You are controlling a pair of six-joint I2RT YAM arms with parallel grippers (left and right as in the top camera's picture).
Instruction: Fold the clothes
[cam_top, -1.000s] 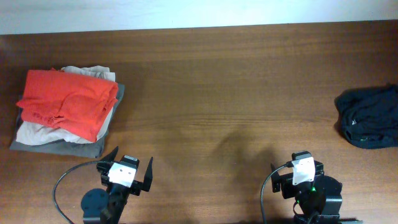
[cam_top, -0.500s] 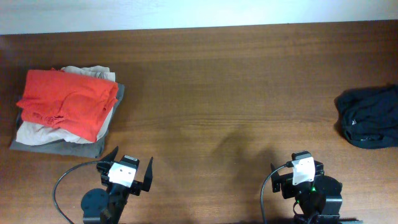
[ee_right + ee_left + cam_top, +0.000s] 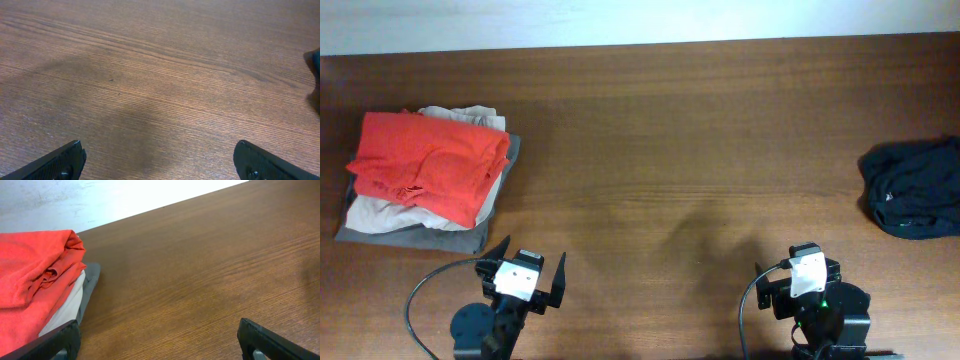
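The left gripper (image 3: 160, 327) is raised at the near edge of the table (image 3: 670, 150). Its two fingers stand wide apart and there is nothing between them, only bare wood. The right gripper (image 3: 159, 150) is at the same near edge, more to the right. It is also opened wide and holds nothing.

Ahead of the left gripper and to its left lies a stack of clothes (image 3: 420, 180). The lowest piece is a grey garment (image 3: 455, 239), and its near corner is just beside the gripper's left finger; I see no contact. On it lies a beige garment (image 3: 370, 212). On top is the orange-red T-shirt (image 3: 425, 160), folded, with some wrinkles on its near side. In the left wrist view, the red fabric fills the left part, above the left finger, and the folded edges of the stack face the gripper.

Ahead of the right gripper and well apart from it to the right, a dark garment (image 3: 912, 188) lies in a crumpled heap at the right edge of the table. The right wrist view shows only a small dark piece of it at the right border.

Behind the far edge of the table runs a white wall (image 3: 620, 20).
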